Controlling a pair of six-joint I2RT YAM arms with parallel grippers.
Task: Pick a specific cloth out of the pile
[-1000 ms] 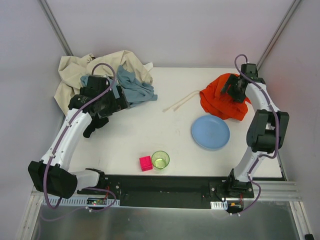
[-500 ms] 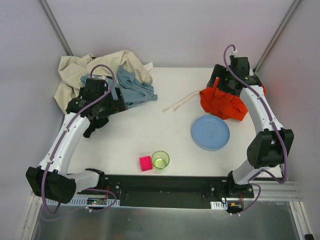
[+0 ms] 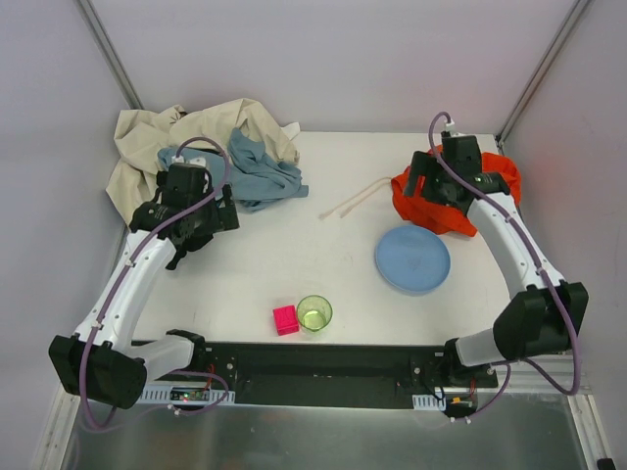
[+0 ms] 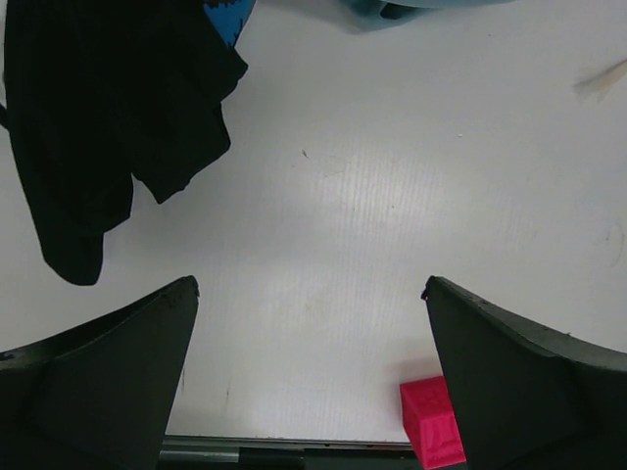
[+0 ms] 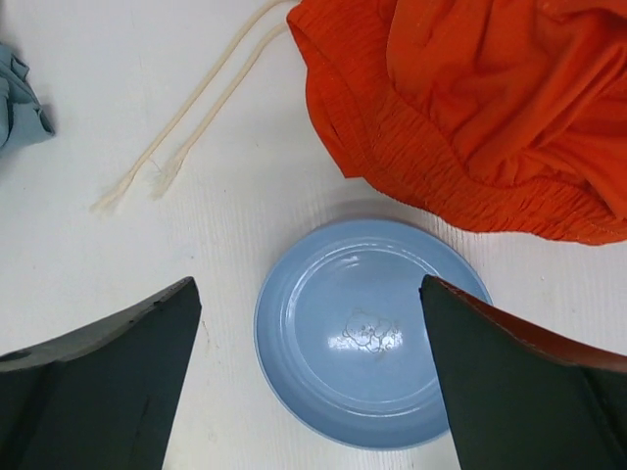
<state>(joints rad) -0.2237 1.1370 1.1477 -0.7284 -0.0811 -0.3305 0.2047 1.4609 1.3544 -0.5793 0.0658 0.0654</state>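
The orange-red cloth (image 3: 468, 208) lies bunched at the table's right rear, above the blue plate (image 3: 412, 258). Its pale drawstring (image 3: 355, 201) trails off to the left. In the right wrist view the cloth (image 5: 490, 108) fills the top right, with the cord (image 5: 196, 117) beside it. My right gripper (image 3: 432, 190) (image 5: 309, 284) hovers open and empty over the cloth's left edge and the plate (image 5: 372, 333). The pile (image 3: 147, 137), of beige, grey-blue (image 3: 263, 174) and black (image 3: 182, 251) pieces, sits at the rear left. My left gripper (image 3: 201, 221) (image 4: 309, 284) is open and empty over bare table beside the black cloth (image 4: 98, 127).
A pink cube (image 3: 285, 319) (image 4: 431, 426) and a green cup (image 3: 314, 312) stand near the front edge at the middle. Grey walls and slanted frame posts close in the back and sides. The black base rail runs along the near edge.
My right gripper has come up off the orange-red cloth and moved left; the cloth now lies spread further right. My left arm has drawn back a little from the pile toward the near side.
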